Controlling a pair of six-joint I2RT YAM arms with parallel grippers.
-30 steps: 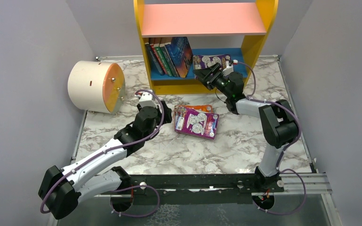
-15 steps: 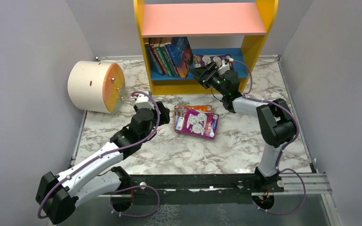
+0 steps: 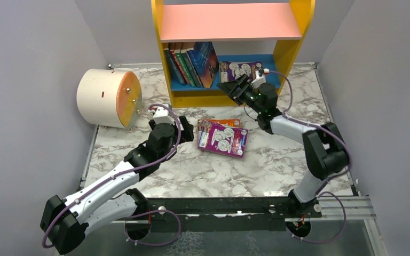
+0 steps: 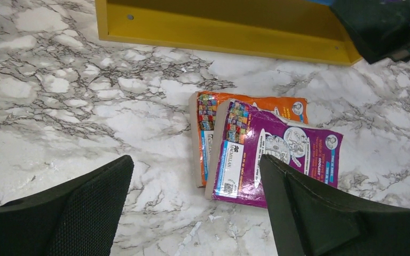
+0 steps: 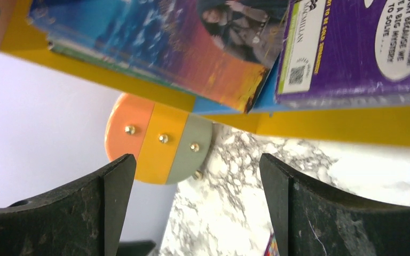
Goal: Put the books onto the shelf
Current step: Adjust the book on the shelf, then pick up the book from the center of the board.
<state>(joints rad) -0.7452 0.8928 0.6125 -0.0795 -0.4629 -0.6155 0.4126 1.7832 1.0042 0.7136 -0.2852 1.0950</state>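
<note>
A glossy purple paperback (image 3: 223, 141) overlaps an orange paperback (image 3: 229, 122) mid-frame on the veined marble table (image 3: 192, 172). More books (image 3: 189, 64) lean inside the yellow shelf (image 3: 287, 53) up top. The left gripper (image 3: 189, 131) and right gripper (image 3: 228, 87) both have their matte black fingers spread wide.

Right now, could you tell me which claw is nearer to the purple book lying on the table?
Left. The left claw sits just beside the purple book; the right claw is farther off, up at the shelf's front edge.
</note>
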